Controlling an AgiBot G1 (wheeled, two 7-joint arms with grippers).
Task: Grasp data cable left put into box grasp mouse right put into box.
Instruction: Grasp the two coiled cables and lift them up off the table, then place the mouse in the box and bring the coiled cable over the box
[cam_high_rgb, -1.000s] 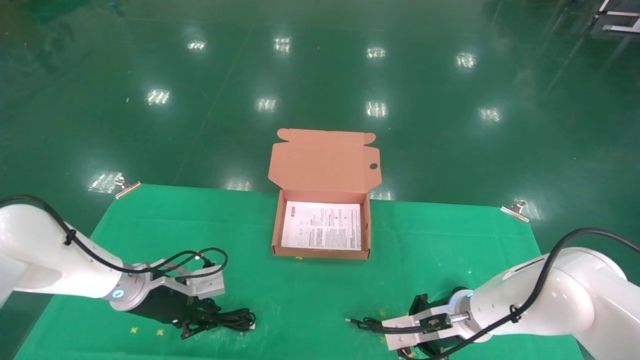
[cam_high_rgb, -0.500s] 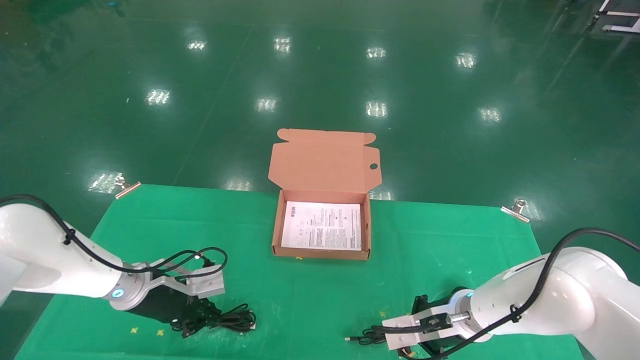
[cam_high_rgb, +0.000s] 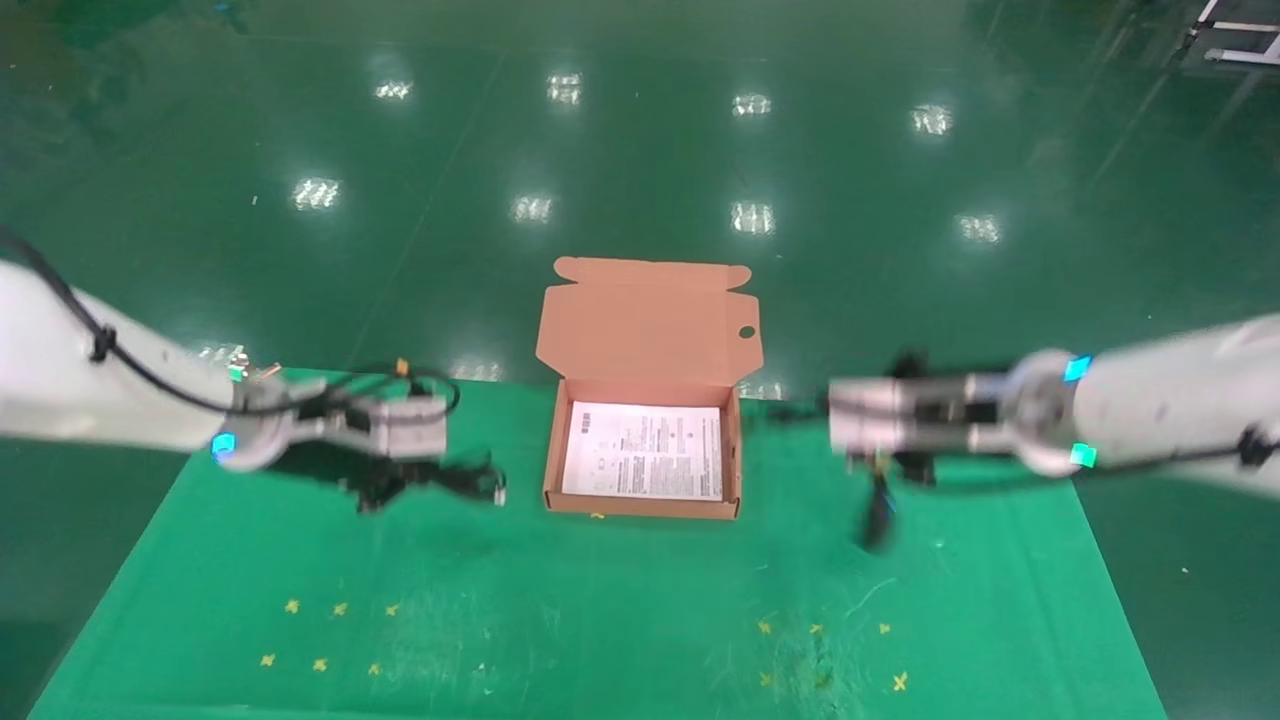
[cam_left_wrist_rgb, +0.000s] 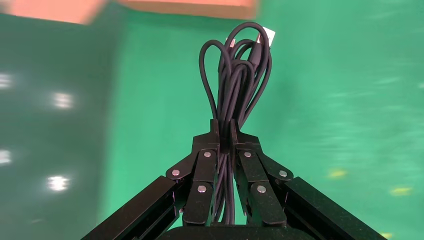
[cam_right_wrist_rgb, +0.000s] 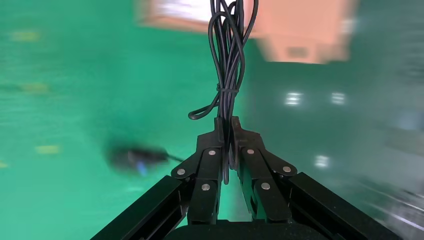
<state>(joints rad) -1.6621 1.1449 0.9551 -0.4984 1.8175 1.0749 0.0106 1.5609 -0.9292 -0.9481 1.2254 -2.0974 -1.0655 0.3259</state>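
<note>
The orange-brown box (cam_high_rgb: 640, 507) stands open at the table's far middle, lid up, with a white printed sheet (cam_high_rgb: 645, 450) on its floor. My left gripper (cam_high_rgb: 400, 482) hangs in the air just left of the box, shut on the black data cable (cam_high_rgb: 470, 480). In the left wrist view the jaws (cam_left_wrist_rgb: 224, 125) pinch the bundle (cam_left_wrist_rgb: 235, 75), with the box (cam_left_wrist_rgb: 190, 7) ahead. My right gripper (cam_high_rgb: 870, 455) is in the air just right of the box, shut on the mouse's cord (cam_right_wrist_rgb: 227, 60). The mouse (cam_high_rgb: 878, 525) dangles below it, blurred in the right wrist view (cam_right_wrist_rgb: 137, 157).
A green cloth (cam_high_rgb: 600, 600) covers the table, with small yellow marks at the front left (cam_high_rgb: 330, 610) and front right (cam_high_rgb: 820, 630). Shiny green floor lies beyond the far edge. The box's raised lid (cam_high_rgb: 650, 325) stands behind its opening.
Both arms have risen from the table's front and swung toward the box. The left lifted the data cable off the cloth; the right lifted the mouse by its cord.
</note>
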